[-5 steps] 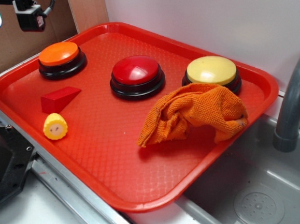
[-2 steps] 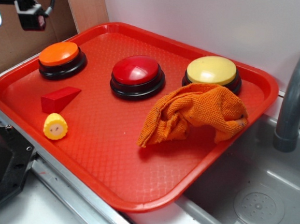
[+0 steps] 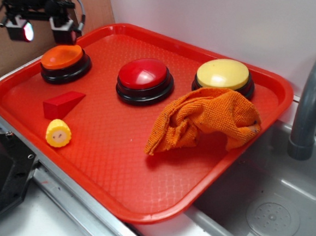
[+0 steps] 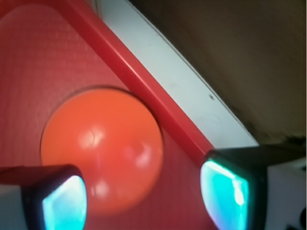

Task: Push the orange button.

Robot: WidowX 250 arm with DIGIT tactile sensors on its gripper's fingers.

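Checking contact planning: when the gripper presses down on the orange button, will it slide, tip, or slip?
The orange button sits low on a wide black base, so tipping seems unlikely. Its glossy dome shows highlights, so an off-centre fingertip may skid. Pressed straight down, it probably stays put on the textured tray.

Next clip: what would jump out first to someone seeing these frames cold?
A big red tray fills the scene, with three dome buttons in a row along its back: the orange button at left, a red button in the middle, a yellow button at right. A crumpled orange cloth lies in front of the yellow one, overlapping its front edge. The hand hangs open over the orange button.
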